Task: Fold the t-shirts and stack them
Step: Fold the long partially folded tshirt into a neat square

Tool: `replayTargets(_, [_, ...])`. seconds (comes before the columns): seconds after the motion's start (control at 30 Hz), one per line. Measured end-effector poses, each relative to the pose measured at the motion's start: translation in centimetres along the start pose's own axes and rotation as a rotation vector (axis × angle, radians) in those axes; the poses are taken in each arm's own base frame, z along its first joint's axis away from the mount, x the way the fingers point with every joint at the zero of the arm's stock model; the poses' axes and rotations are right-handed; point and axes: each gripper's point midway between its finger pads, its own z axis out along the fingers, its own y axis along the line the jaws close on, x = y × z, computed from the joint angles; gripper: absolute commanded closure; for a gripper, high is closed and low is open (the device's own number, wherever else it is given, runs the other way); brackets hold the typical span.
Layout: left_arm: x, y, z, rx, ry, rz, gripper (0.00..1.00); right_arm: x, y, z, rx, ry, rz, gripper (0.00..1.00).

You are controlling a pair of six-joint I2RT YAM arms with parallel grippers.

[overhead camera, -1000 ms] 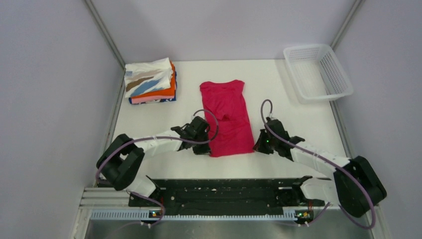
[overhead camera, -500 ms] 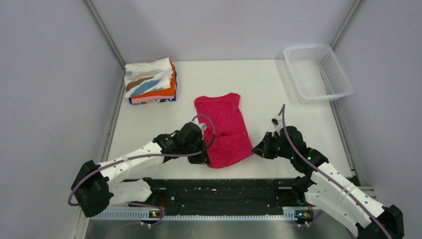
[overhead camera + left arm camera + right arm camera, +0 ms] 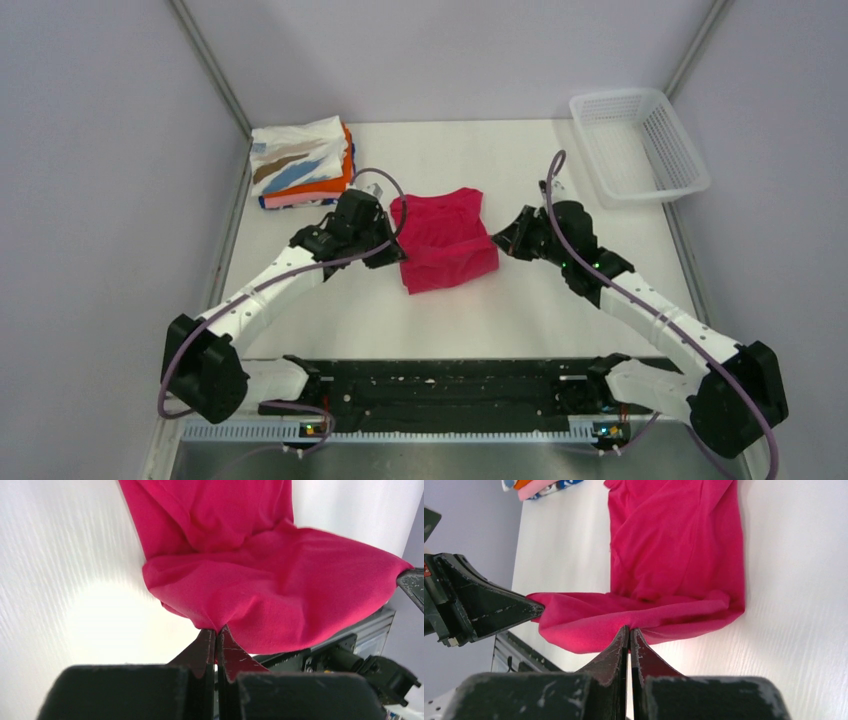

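A magenta-red t-shirt (image 3: 443, 240) lies mid-table, its near hem lifted and doubled back over the far half. My left gripper (image 3: 392, 252) is shut on the hem's left corner, pinching the magenta-red t-shirt (image 3: 260, 590) at the left gripper (image 3: 217, 630) tips. My right gripper (image 3: 503, 240) is shut on the right corner; the magenta-red t-shirt (image 3: 674, 550) bunches at the right gripper (image 3: 629, 629) tips. A stack of folded t-shirts (image 3: 302, 162), white streaked on top over orange, pink and dark blue, sits at the back left.
A white mesh basket (image 3: 638, 145) stands at the back right corner. Grey walls enclose the table (image 3: 540, 300) on three sides. The black rail with the arm bases (image 3: 440, 385) runs along the near edge.
Both grippers have carried the shirt's near hem away from the table's front edge toward the back, folding the long flat shirt over itself into about half its length.
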Motion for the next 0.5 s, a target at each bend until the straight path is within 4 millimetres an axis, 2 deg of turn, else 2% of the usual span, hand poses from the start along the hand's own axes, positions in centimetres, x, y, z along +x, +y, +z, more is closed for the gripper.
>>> replayTargets(0.1, [-2.0, 0.3, 0.6, -0.005, -0.024, -0.011, 1.00, -2.3, 0.0, 1.1, -0.001, -0.037, -0.003, 1.00])
replayTargets(0.3, [-5.5, 0.3, 1.9, -0.002, -0.047, -0.021, 1.00, -5.8, 1.3, 2.9, -0.053, -0.083, -0.027, 1.00])
replayTargets(0.5, [-8.7, 0.5, 3.1, 0.007, -0.062, -0.036, 1.00, -7.8, 1.1, 5.1, -0.071, -0.089, -0.024, 1.00])
